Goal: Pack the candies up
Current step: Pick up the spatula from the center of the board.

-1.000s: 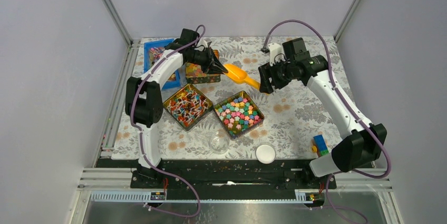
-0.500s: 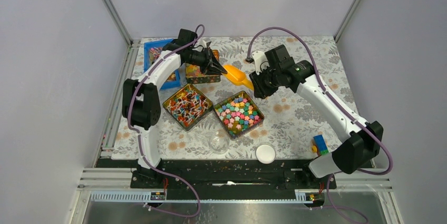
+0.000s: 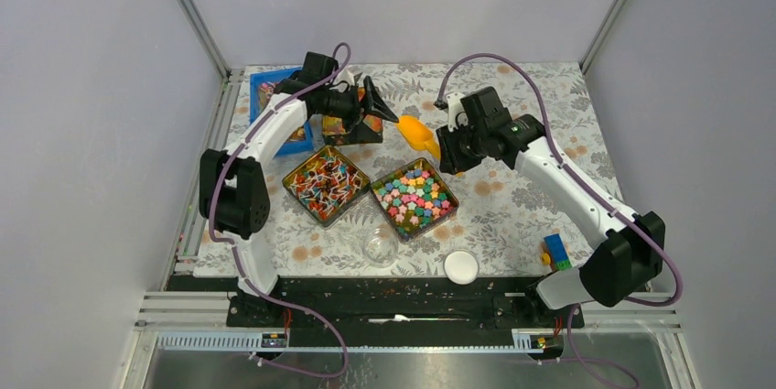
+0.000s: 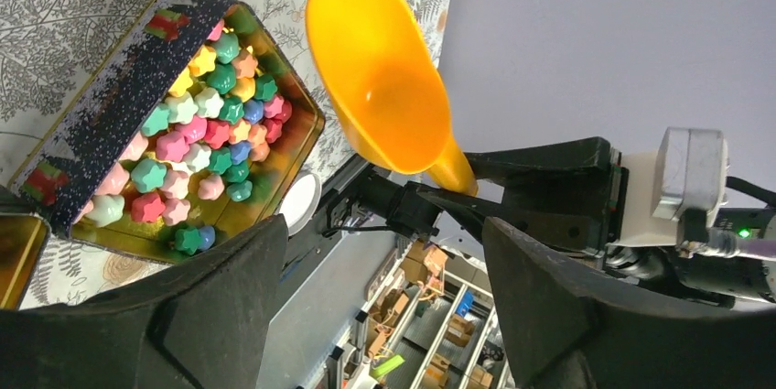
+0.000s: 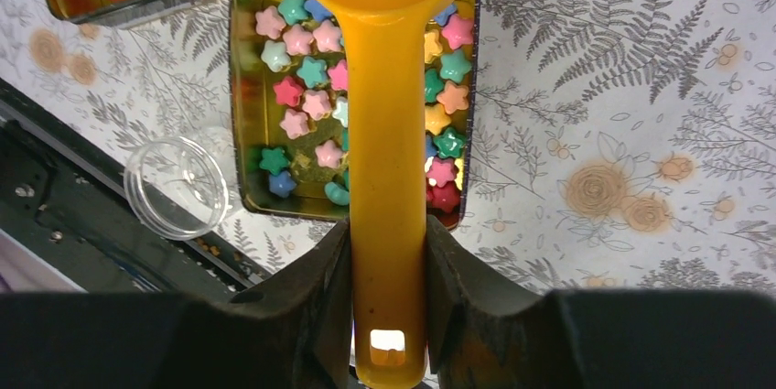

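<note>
The candies (image 3: 416, 197) are small pastel stars that fill a square tin in the middle of the table; they also show in the wrist views (image 4: 197, 133) (image 5: 302, 69). An empty yellow scoop (image 3: 418, 134) hangs in the air above the tin's far corner. My right gripper (image 3: 446, 146) is shut on the scoop's handle (image 5: 389, 178), fingers pressed to both its sides (image 5: 389, 252). My left gripper (image 3: 389, 117) stands open just left of the scoop's bowl (image 4: 384, 87), with nothing between its fingers (image 4: 384, 224).
A tin of small lollipops sits left of the candy tin. Behind it, under my left arm, stand a tin of round beads (image 3: 352, 128) and a blue box (image 3: 270, 101). A clear cup (image 3: 380, 247), a white lid (image 3: 461, 266) and toy bricks (image 3: 555, 252) lie near the front edge.
My right gripper closed on the scoop's handle. My left gripper then let go of the scoop's bowl, opened and drew back a little to the left.
</note>
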`<act>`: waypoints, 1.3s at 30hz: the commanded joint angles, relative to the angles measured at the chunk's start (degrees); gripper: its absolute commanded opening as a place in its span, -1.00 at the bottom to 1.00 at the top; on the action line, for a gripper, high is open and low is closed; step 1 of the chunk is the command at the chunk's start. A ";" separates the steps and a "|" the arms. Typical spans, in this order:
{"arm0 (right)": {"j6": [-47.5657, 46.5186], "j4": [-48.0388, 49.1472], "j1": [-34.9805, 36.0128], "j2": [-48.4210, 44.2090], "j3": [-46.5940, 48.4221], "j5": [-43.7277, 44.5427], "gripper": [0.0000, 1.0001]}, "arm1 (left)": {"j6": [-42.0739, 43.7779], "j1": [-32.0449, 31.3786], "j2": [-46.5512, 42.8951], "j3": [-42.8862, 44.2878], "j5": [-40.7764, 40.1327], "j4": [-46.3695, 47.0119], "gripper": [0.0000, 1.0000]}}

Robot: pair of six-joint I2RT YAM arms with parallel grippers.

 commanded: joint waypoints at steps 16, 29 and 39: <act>7.58 3.88 -0.13 -8.43 0.80 -0.47 -1.00 | -9.04 -7.17 -6.09 -7.02 -7.57 12.82 0.21; 6.48 2.05 -0.12 -8.95 1.51 0.47 -1.00 | -9.37 -8.45 -10.54 -11.29 -7.90 20.23 0.28; 7.27 1.63 -0.12 -9.06 0.87 -0.33 -1.00 | -15.46 -8.60 -13.52 -14.31 -10.39 34.82 0.26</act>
